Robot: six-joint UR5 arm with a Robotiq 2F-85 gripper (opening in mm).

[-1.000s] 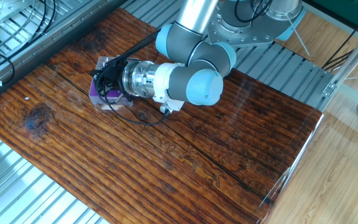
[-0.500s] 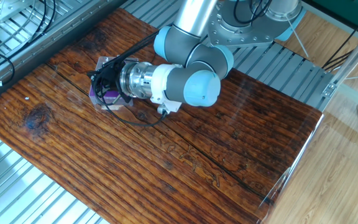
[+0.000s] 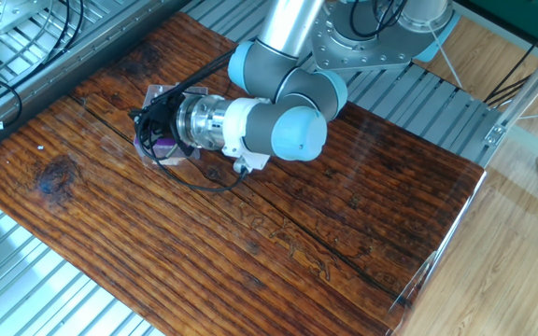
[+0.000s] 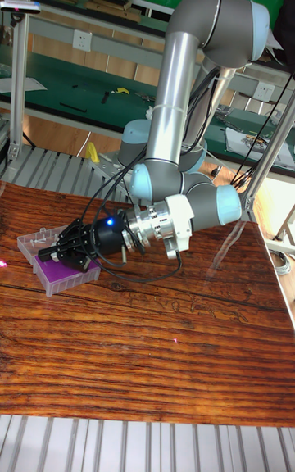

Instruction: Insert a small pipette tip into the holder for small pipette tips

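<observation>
The holder for small pipette tips (image 4: 72,278) is a small clear box with a purple top plate, at the table's far left; in the fixed view only a purple corner (image 3: 165,147) shows under the tool. Its clear lid (image 4: 35,241) lies open behind it. My gripper (image 4: 56,253) points left, low over the holder's top, with its black fingers drawn together at the tips. In the fixed view the gripper (image 3: 148,128) covers most of the holder. The small pipette tip is too small to make out between the fingers.
A black cable (image 3: 204,183) loops from the wrist down onto the wooden table (image 3: 278,233). Metal slatted frames border the table at the far left and front. A workbench with tools stands behind the arm (image 4: 106,95).
Over the last second the wrist and gripper have shifted slightly left, further over the holder. The holder itself has stayed in place.
</observation>
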